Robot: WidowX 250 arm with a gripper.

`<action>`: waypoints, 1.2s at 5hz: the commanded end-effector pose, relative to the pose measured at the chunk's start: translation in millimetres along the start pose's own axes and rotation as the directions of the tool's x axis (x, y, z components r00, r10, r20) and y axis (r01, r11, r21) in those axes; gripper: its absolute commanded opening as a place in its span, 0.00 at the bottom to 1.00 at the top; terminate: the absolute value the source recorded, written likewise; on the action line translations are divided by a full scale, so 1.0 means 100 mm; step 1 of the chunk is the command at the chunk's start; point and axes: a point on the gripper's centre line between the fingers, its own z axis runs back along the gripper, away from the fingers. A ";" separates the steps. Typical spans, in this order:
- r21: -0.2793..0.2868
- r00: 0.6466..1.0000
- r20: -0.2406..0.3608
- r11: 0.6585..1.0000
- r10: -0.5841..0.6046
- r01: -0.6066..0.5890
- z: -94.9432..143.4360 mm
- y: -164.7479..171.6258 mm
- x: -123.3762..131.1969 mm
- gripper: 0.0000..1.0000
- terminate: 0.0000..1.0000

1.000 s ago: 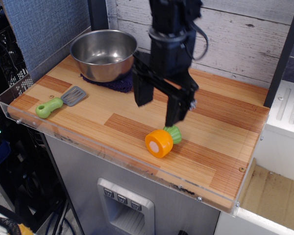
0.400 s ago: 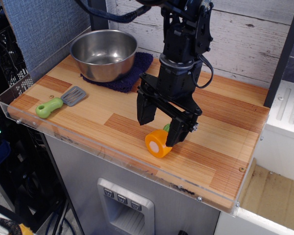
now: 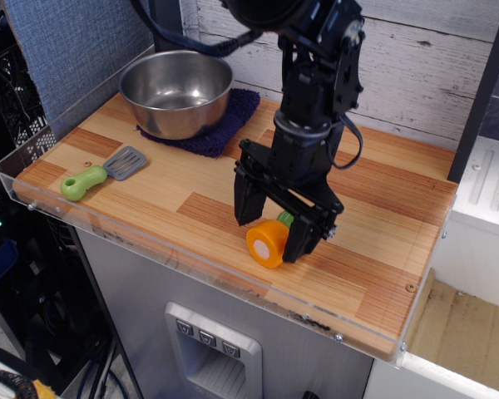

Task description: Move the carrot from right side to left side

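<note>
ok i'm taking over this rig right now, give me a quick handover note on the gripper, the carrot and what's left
Gripper: open, lowered over the carrot with one finger on each side of it; not closed on it yet.
Carrot: lying on its side on the wooden board, right of centre near the front edge, cut face toward the camera.
Left side: spatula near the front-left corner, steel bowl on a purple cloth at the back left.
Done: approach and descent onto the carrot.
Left: close on it, lift, carry it left, release it on the board's left side.
</note>
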 end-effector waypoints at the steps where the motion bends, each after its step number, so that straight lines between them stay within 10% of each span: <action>1: 0.010 1.000 0.008 1.000 0.005 -0.005 0.01 0.03 0.00 1.00 0.00; 2: 0.009 1.000 0.003 1.000 0.009 -0.009 -0.01 0.05 0.00 1.00 0.00; 3: 0.011 1.000 0.018 1.000 0.005 -0.005 -0.01 0.05 0.01 0.00 0.00; 5: 0.021 0.999 0.042 1.000 -0.012 0.011 0.05 0.06 -0.01 0.00 0.00; 6: 0.018 0.981 0.190 0.999 -0.048 0.046 0.54 0.14 -0.04 0.00 0.00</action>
